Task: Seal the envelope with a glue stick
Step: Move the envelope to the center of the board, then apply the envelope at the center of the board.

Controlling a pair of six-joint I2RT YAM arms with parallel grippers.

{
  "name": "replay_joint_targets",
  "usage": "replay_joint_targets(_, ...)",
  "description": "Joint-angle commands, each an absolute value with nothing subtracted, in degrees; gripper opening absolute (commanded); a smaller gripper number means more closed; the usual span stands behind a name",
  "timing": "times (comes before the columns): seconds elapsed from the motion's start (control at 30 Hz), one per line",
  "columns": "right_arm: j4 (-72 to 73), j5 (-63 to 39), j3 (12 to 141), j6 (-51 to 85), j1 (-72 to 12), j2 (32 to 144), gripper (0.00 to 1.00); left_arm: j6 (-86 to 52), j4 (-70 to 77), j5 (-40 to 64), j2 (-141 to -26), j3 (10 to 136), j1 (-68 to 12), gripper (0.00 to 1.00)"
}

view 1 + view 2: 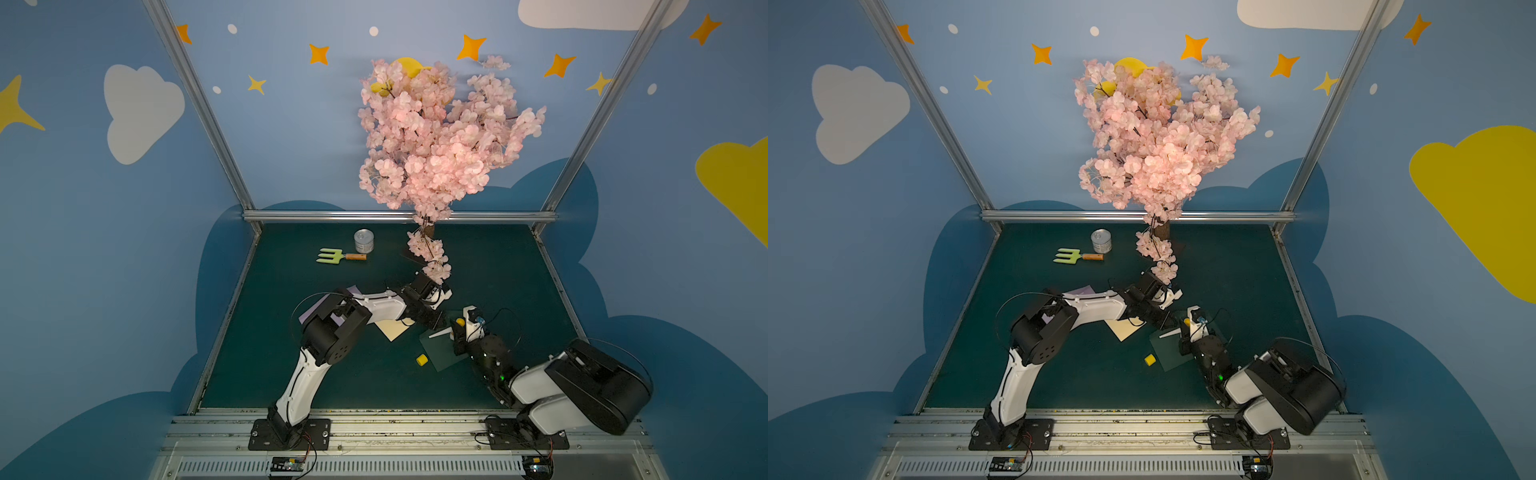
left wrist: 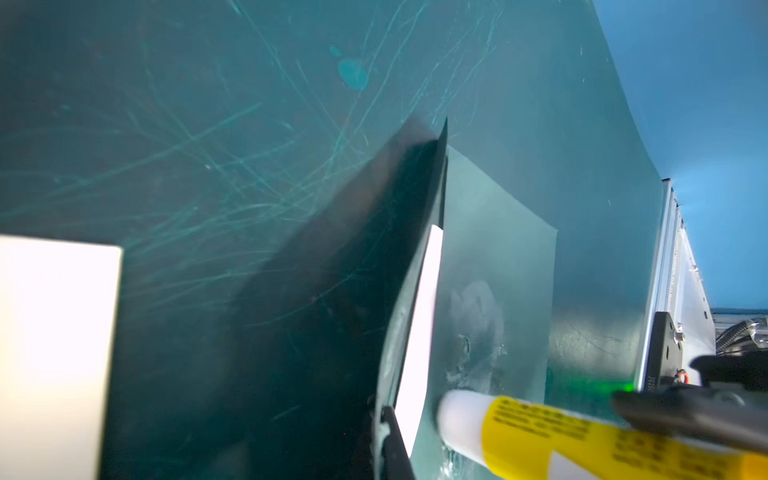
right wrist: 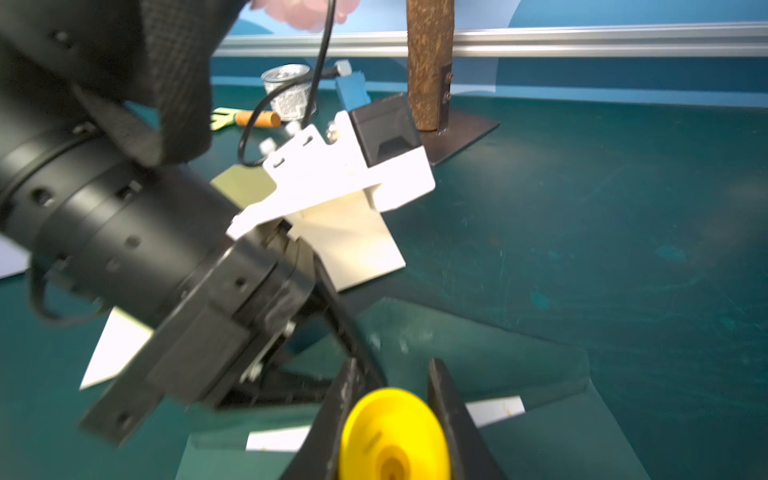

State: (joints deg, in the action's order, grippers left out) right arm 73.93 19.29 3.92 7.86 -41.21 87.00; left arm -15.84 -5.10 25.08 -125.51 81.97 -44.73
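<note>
While my right pincer is clamped on the glue stick, the stick's white tip presses on the face of the green envelope, just beside the fold. Pale smears show on the paper by the tip, so I judge the spreading step is in hand and partly done.

My left pincer is shut on the flap, holding it up off the glued face. Both pincers sit close together over the envelope's far edge. That envelope lies under both, right of the mat's middle, with one corner reaching toward the near side.

The cap lies on the mat just left of it, apart from the stick. A cream envelope lies further left, partly under the left arm, and neither pincer touches it. I go by where the glue is and treat the green one as the job.

Next, I think, the stick must draw along beneath the fold, then lift clear to the right so the left pincer can lower the flap. With such close quarters, the stick could knock the left pincer.
</note>
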Motion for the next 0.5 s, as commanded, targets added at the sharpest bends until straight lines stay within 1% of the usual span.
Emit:
replay_joint_targets(0.0, 80.62, 24.29, 5.76, 7.59, -43.11, 91.07, 0.0, -14.67, -6.03, 26.24, -124.55, 82.64, -44.3, 0.03)
replay_joint_targets(0.2, 80.68, 35.83, 7.21, 3.68, -44.08, 91.35, 0.0, -14.66, -6.32, 26.33, -124.59, 82.7, -43.46, 0.02)
replay_joint_targets(0.4, 80.67, 44.27, 6.95, 3.52, -44.82, 91.72, 0.0, -14.63, -6.63, 26.19, -124.35, 82.56, -42.32, 0.02)
replay_joint_targets(0.47, 80.66, 45.35, 7.48, 4.73, -44.69, 93.29, 0.0, -14.77, -6.6, 26.36, -124.46, 82.62, -42.19, 0.02)
